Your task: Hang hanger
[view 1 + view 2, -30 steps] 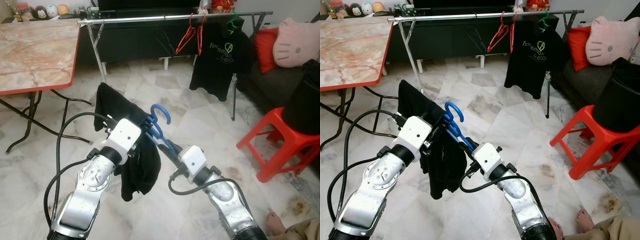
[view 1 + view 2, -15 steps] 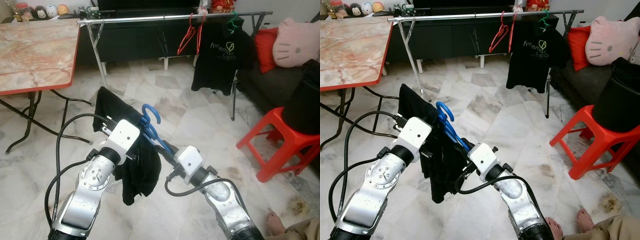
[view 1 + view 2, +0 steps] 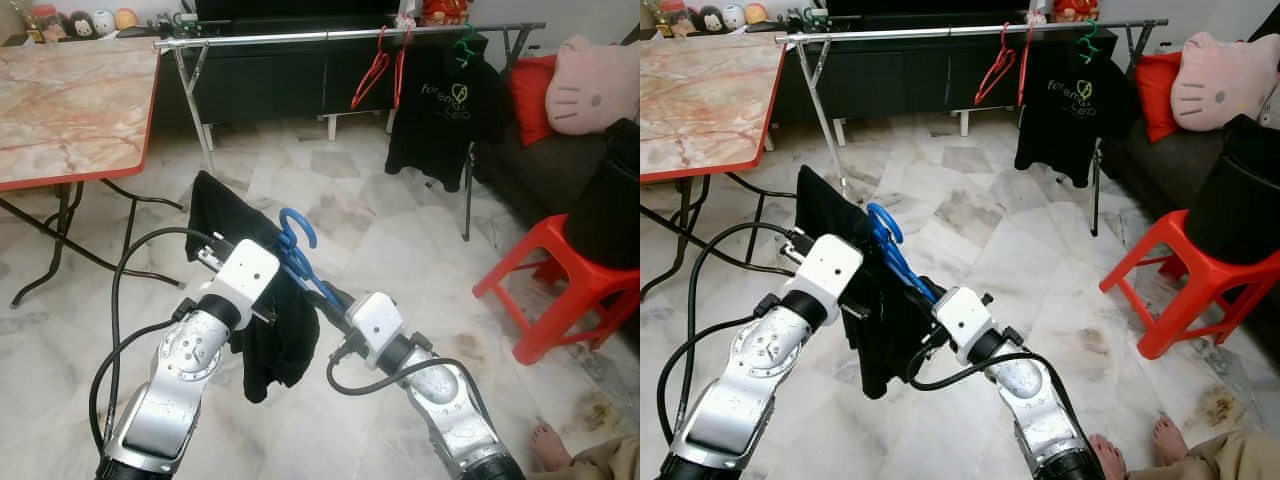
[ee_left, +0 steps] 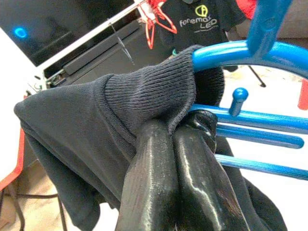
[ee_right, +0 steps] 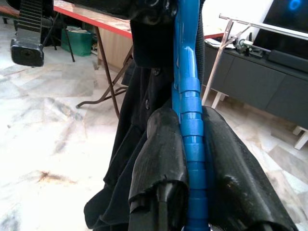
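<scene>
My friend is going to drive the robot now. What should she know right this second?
Left gripper: shut on the collar of the black garment, right where it meets the blue hanger.
Right gripper: shut on the blue hanger's arm.
Both hold the garment and its hanger low over the marble floor, short of the silver clothes rail.
On the rail: two red hangers and a black T-shirt.
Done: garment picked up, hanger partly in it.
Left: finish getting the garment onto the hanger, then go to the rail, lift, and hook the hanger over it.
</scene>
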### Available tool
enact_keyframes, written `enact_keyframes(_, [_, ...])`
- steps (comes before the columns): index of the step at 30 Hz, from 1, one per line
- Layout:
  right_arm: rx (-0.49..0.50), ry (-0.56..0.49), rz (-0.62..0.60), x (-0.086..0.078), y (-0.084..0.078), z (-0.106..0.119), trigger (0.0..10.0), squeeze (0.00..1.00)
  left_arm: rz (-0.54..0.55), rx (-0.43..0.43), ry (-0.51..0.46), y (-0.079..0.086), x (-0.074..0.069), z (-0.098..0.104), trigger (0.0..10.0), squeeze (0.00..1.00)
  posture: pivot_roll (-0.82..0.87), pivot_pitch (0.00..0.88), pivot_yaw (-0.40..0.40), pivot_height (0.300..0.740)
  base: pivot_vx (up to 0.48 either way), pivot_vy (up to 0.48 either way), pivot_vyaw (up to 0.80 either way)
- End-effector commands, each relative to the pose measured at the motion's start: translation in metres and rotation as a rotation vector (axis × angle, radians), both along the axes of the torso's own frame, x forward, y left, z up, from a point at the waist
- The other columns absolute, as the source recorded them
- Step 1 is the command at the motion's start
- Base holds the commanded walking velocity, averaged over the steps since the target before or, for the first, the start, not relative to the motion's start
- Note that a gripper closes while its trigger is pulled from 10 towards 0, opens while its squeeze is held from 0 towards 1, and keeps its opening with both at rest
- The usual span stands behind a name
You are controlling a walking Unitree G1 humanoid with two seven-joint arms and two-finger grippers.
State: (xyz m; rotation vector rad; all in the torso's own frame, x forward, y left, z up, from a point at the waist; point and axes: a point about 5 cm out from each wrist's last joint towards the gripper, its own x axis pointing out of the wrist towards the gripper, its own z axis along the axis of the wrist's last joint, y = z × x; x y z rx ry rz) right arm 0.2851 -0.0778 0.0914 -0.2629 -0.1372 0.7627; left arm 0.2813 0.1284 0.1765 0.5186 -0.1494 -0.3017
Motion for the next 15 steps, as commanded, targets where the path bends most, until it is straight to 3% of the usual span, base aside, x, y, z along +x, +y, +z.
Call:
enact_keyframes(1, [-0.027,-0.024,0.026,-0.003,-0.001,0.002,0.0,0.00,0.170,0.024,-0.039,0.029,0.009,0.008,0.0,0.00,0.00,0.062,-0.026,0.740,0.000,0.000,0.00])
enact_keyframes(9, [-0.167,0.062,0.014,-0.006,-0.017,-0.022,0.0,0.00,0.330,0.002,-0.122,0.055,0.013,0.024,0.0,0.00,0.00,0.066,-0.027,0.740,0.000,0.000,0.00])
enact_keyframes(15, [-0.221,0.122,0.021,-0.008,-0.023,-0.033,0.0,0.00,0.366,-0.015,-0.155,0.060,0.015,0.031,0.0,0.00,0.00,0.067,-0.027,0.740,0.000,0.000,0.00])
